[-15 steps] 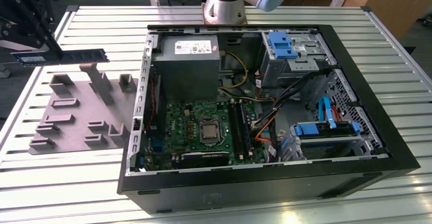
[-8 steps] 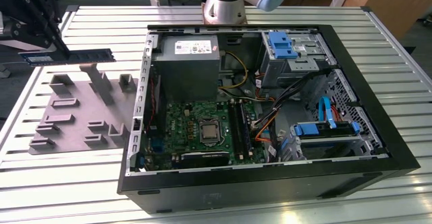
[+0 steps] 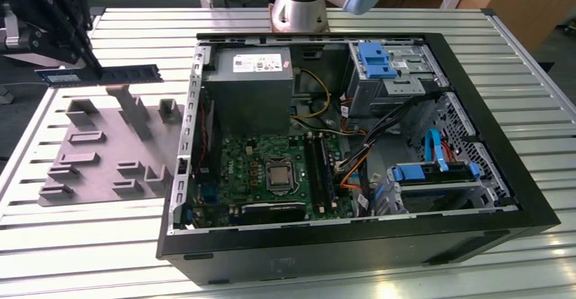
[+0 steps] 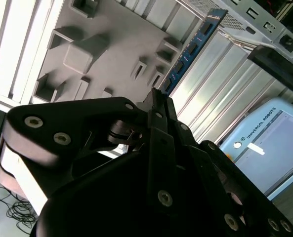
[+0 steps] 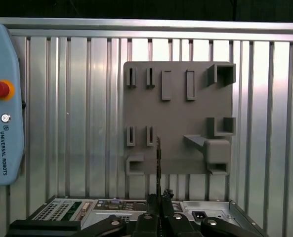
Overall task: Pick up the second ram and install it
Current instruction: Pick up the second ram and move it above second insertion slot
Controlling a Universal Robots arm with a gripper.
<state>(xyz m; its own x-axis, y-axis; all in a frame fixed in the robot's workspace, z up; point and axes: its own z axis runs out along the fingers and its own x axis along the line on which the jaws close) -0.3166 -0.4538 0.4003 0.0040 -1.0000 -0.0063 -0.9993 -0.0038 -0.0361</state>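
Observation:
The second ram [image 3: 108, 75] is a thin dark blue-green stick held level in the air, above the far edge of the grey holder plate [image 3: 94, 160] at the exterior view's left. My black gripper [image 3: 90, 66] is shut on it near its middle. In the second wrist view the ram [image 4: 190, 49] sticks out beyond the fingertips [image 4: 156, 101] over the plate [image 4: 102, 44]. In the first wrist view the ram [image 5: 158, 158] shows edge-on, rising from the gripper [image 5: 159, 197]. The black motherboard slots [image 3: 318, 167] lie inside the open computer case [image 3: 504, 177].
The case holds a grey power supply [image 3: 247, 83], a green motherboard [image 3: 270, 171], blue drive brackets [image 3: 432, 174] and loose cables. The holder plate [image 5: 176, 113] carries raised blocks. A teach pendant [image 5: 3, 123] lies on the slatted metal table [image 3: 81, 245].

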